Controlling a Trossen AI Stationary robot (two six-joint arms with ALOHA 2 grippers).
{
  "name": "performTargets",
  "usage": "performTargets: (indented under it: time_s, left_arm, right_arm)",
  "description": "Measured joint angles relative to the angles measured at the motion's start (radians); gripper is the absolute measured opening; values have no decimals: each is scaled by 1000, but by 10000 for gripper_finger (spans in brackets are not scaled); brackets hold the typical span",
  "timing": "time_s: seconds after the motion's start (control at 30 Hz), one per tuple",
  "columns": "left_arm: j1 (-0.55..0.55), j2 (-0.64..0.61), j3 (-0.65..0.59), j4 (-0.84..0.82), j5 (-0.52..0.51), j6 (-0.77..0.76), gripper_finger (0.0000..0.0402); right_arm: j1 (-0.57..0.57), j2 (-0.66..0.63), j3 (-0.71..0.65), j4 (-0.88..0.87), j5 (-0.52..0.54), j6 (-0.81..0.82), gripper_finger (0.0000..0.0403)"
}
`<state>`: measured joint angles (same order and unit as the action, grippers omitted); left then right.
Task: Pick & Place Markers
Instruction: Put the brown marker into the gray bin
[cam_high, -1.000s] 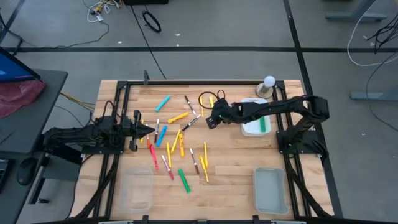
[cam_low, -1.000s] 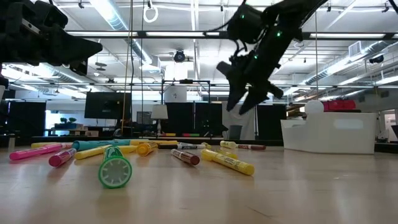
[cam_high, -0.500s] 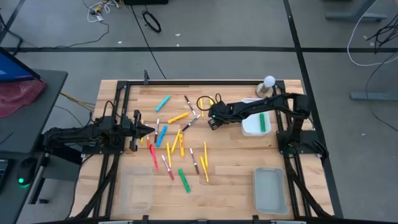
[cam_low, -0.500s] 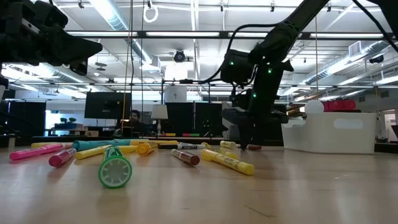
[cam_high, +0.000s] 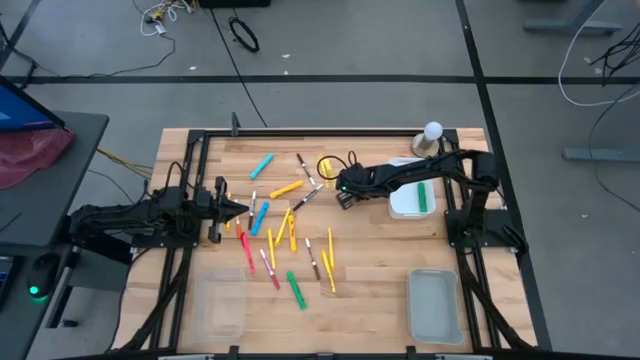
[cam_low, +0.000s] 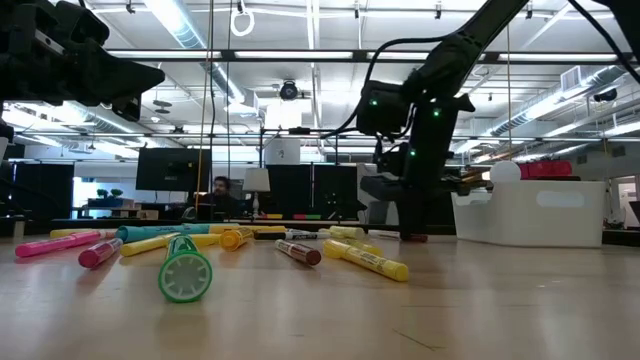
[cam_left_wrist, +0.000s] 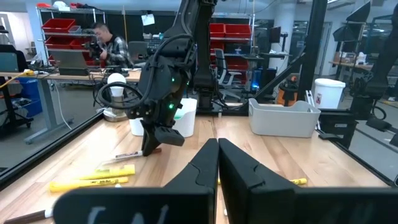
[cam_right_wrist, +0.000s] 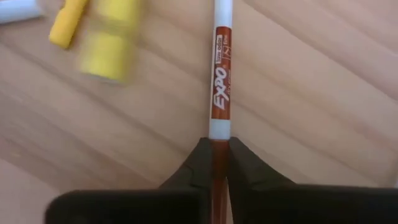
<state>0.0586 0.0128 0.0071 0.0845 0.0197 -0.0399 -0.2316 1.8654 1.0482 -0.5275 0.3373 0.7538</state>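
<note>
The table (cam_high: 380, 270) carries a clear tray and a grey tray at its near edge, the left tray (cam_high: 219, 305) and right tray (cam_high: 434, 305), with bare wood between them. A white bin (cam_high: 408, 203) holds a green marker (cam_high: 421, 196). The markers (cam_high: 285, 235) lie scattered mid-table. The right gripper (cam_high: 337, 196) pinches a red-labelled white marker (cam_right_wrist: 220, 81) against the wood; the left gripper (cam_high: 240, 210) hovers closed, holding nothing.

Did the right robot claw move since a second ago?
Yes. The right gripper dropped toward the table and slid slightly toward the white tray, closing on a red marker.
</note>
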Motion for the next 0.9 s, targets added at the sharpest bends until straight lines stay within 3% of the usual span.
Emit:
performTargets:
  time_s: [0.23,0.4,0.67,0.9]
  left_arm:
    - [0,0,0,0,0,0,18]
    - [0,0,0,-1,0,0,18]
    - [0,0,0,0,0,0,18]
    - [0,0,0,0,0,0,18]
  right_arm:
    - [45,-124,-5,-102,48,170,20]
    - [143,-254,18,-109,73,216,14]
    - [416,-305,260,-278,34,378,12]
    - [701,-298,359,-444,-134,818,12]
